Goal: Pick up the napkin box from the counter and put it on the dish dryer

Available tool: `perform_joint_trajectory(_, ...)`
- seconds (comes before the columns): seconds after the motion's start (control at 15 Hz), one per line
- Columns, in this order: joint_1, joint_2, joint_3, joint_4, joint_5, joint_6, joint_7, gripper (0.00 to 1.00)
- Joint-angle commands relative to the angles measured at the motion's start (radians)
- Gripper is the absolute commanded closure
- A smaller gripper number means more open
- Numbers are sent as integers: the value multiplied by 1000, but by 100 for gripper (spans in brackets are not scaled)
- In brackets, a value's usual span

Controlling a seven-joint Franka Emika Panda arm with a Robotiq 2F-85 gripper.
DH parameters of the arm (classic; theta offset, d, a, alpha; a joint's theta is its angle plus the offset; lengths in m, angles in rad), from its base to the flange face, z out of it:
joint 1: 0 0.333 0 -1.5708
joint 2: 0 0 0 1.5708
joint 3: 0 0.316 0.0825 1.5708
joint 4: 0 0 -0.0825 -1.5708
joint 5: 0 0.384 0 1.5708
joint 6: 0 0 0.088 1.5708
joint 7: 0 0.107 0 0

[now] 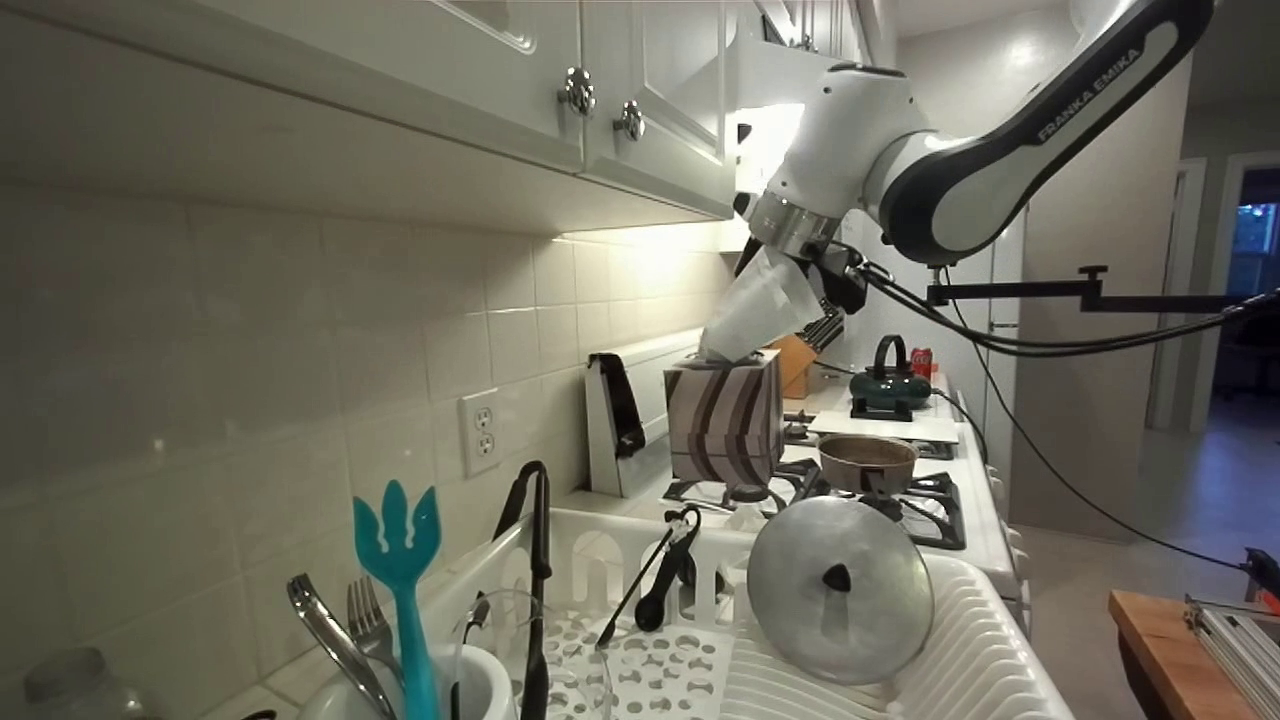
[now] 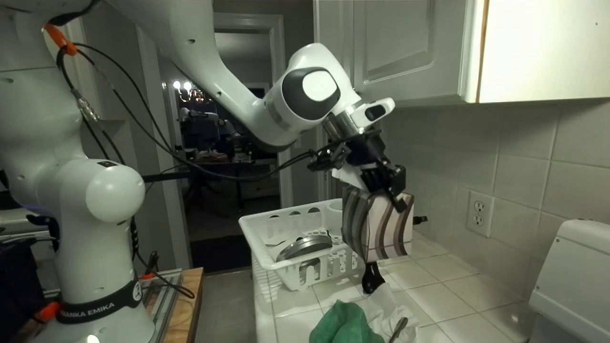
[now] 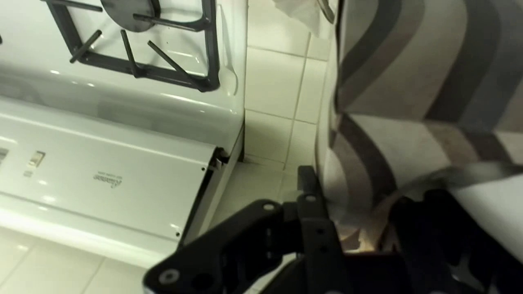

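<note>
1. The gripper (image 3: 361, 196) pinched a wall of the napkin box (image 2: 376, 226), one finger (image 3: 309, 183) outside it, the other apparently within its top.
2. The box hung roughly upright above the counter (image 2: 433, 281), near the dish dryer (image 1: 1000, 640) but not yet over it.
3. Carrying, the likely step, called for raising the box's base above the rim, with slow travel to limit swinging.
4. Lowering was best aimed beside the pot lid (image 1: 880, 560), not onto it.

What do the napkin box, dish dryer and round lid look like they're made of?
Napkin box: likely matte printed cardboard; its striped sides meet at sharp edges. Dish dryer: probably moulded plastic, smooth white, with slotted walls. Round lid: seems metal, perhaps aluminium, given its dull grey sheen.
</note>
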Motion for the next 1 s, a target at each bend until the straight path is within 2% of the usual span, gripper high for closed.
perform_joint_trajectory(0.0,-64,-232,212,-31,-69,-179,0,99)
perform_joint_trajectory(0.07,-77,-280,272,-49,-67,-209,5,99)
perform_joint_trajectory(0.13,-167,-291,388,-77,-21,-190,-12,99)
perform_joint_trajectory(0.2,-203,-332,462,-101,-10,-194,0,99)
perform_joint_trajectory(0.33,-330,-414,629,-165,32,-160,60,99)
perform_joint_trajectory(0.47,-471,-495,804,-228,176,-160,79,99)
perform_joint_trajectory(0.53,-511,-541,868,-254,289,-190,35,99)
perform_joint_trajectory(0.6,-540,-595,915,-290,369,-221,24,99)
perform_joint_trajectory(0.67,-566,-597,946,-312,455,-230,-29,99)
perform_joint_trajectory(0.73,-633,-586,1003,-335,537,-214,-60,99)
perform_joint_trajectory(0.8,-671,-565,1033,-359,585,-185,-74,99)
perform_joint_trajectory(0.93,-742,-516,1049,-363,641,-190,-159,99)
